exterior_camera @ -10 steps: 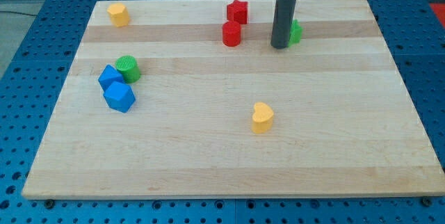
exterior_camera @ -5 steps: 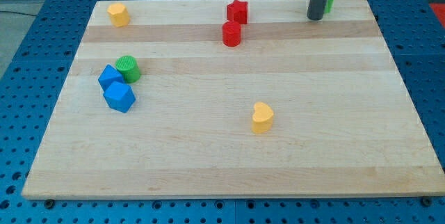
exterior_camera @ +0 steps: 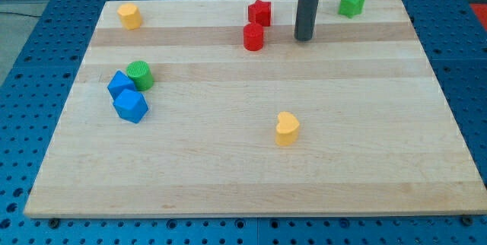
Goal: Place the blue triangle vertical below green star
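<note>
1. A pale wooden board point(exterior_camera: 251, 161) lies on a blue pegboard bench point(exterior_camera: 46, 39).
2. Two blue blocks sit at the view's left, touching. The blue triangle is the upper one point(exterior_camera: 119, 84).
3. A green cylinder point(exterior_camera: 140, 74) touches the upper one.
4. The green star point(exterior_camera: 351, 3) sits far off, top right.
5. My tip point(exterior_camera: 304, 39) stands between a red cylinder point(exterior_camera: 253, 36) and the star. There are no fingers, and it touches nothing.
6. I have already pushed the star to the top right.

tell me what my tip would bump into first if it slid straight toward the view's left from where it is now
Probably the red cylinder. My tip sits just to its right at about the same height in the view, with bare board between them. The red star lies above that line.
</note>
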You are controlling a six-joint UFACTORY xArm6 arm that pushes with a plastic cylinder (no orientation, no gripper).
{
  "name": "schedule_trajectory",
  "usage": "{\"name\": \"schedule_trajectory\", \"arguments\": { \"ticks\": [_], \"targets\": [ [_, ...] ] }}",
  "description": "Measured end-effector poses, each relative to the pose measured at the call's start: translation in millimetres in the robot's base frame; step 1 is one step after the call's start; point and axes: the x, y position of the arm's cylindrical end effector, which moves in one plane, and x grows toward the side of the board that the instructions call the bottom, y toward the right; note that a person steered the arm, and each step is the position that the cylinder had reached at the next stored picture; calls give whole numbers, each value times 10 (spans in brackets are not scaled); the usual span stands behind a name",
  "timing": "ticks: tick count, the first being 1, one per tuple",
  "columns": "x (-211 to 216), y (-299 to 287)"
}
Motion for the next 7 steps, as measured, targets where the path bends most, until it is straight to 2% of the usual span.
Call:
{"name": "schedule_trajectory", "arguments": {
  "ticks": [3, 4, 5, 6, 7],
  "targets": [
    [130, -313],
    [455, -454],
    [627, -1066],
    [343, -2183],
    [406, -3210]
  ]
}}
